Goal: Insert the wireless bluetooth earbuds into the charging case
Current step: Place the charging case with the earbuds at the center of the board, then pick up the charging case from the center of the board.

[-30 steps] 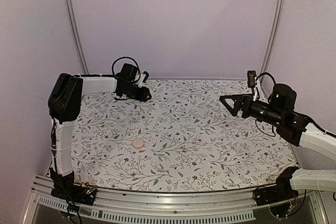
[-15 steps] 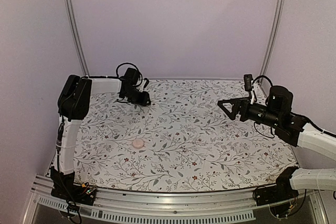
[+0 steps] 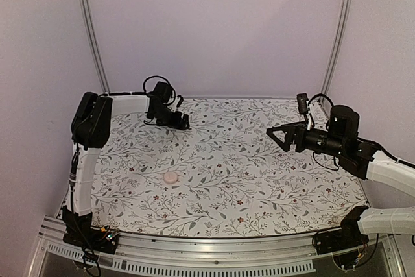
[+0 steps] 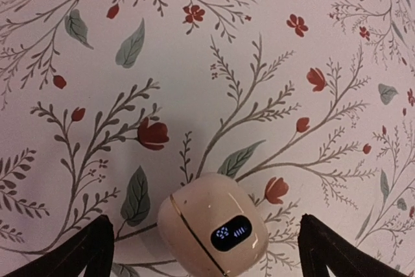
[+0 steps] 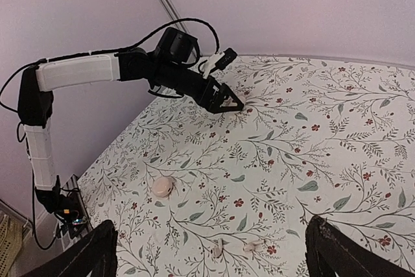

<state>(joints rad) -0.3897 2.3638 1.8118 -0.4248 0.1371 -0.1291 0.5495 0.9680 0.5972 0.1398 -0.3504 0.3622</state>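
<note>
The charging case [image 4: 214, 225], a pale pink pebble with a lit dark display and its lid closed, lies on the floral tablecloth. My left gripper [image 4: 205, 220] stands open around it, both fingers well clear of its sides. From above, this gripper [image 3: 184, 123] sits at the back, left of centre, and hides the case. Two small pale stemmed earbuds [image 5: 216, 248] [image 5: 252, 246] lie on the cloth below my right gripper [image 5: 211, 220]. That gripper [image 3: 275, 139] hangs open and empty above the right half of the table.
A plain pale pink rounded lump [image 3: 170, 177] [image 5: 162, 187] rests on the cloth at front left, apart from both grippers. The left arm [image 5: 78, 72] stretches along the left wall. Purple walls and metal posts [image 3: 91, 30] close in the table.
My left jaws have opened wide and let go of the case at the back left. The right gripper has drifted a little to the left.
</note>
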